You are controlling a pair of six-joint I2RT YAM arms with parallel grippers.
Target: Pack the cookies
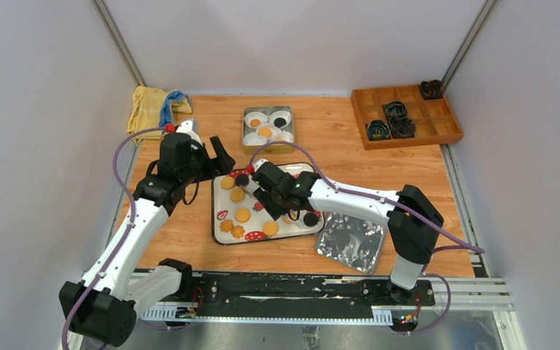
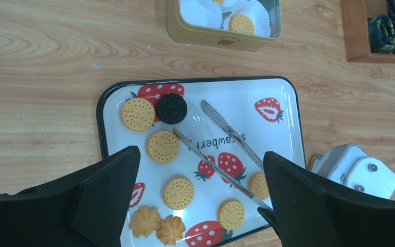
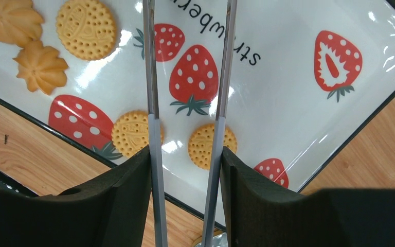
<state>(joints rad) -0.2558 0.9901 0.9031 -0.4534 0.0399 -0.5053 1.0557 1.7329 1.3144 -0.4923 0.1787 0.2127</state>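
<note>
Several golden round cookies [image 2: 163,146], two flower-shaped ones [image 2: 145,221] and two black ones [image 2: 172,108] lie on a white strawberry-print tray [image 1: 215,226]. My right gripper [image 3: 185,154] is shut on metal tongs [image 3: 151,103]. The tongs' arms are spread over the tray and their empty tips reach close to one black cookie, as the left wrist view [image 2: 221,123] shows. My left gripper [image 2: 199,154] is open and empty above the tray's left half. A gold tin [image 1: 268,127] behind the tray holds white paper cups, some with a cookie in them.
A yellow cloth [image 1: 149,108] lies at the back left. A wooden compartment box [image 1: 406,115] with dark items stands at the back right. A silver foil bag [image 1: 350,243] lies right of the tray, under the right arm.
</note>
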